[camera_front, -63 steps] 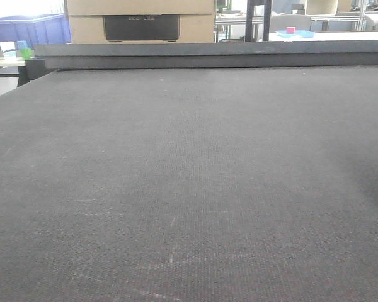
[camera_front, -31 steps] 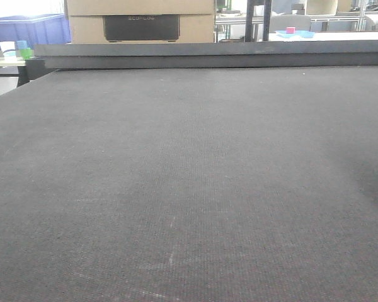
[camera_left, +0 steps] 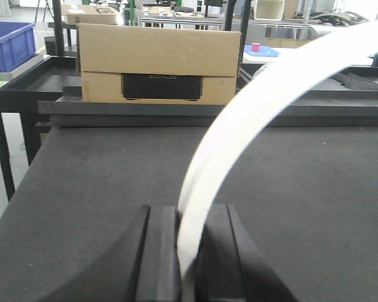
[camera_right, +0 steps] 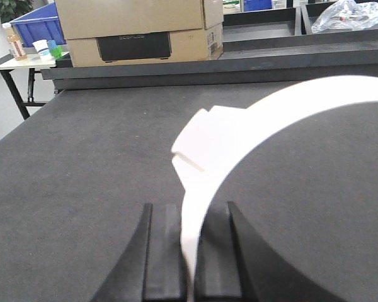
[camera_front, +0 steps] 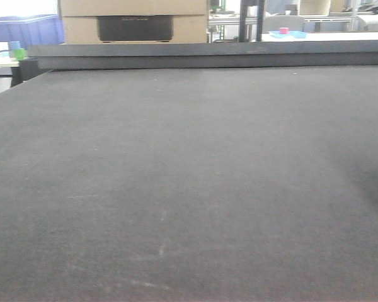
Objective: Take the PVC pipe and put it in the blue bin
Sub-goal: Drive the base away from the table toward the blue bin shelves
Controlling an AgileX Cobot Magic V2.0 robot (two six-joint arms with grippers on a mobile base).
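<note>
- The pipe (camera_left: pixel 252 119), white and curved, is clamped between the fingers (camera_left: pixel 160 251) of the left gripper (camera_left: pixel 188 258). From there it arcs up and to the right, out of view.
- The right gripper (camera_right: pixel 189 258) is closed on a white pipe end just below a stepped fitting (camera_right: pixel 201 141), and the arc runs off to the right. Whether both grippers hold one pipe cannot be told.
- The box (camera_right: pixel 135 28) has a dark panel. Its side label is unreadable.
- The blue bin (camera_left: pixel 9 44) stands beyond the far left corner of the table (camera_front: pixel 176 189), well apart from both grippers.
- A raised rail (camera_front: pixel 208 56) closes the table's far edge. The left edge drops to the floor (camera_right: pixel 0 119).
</note>
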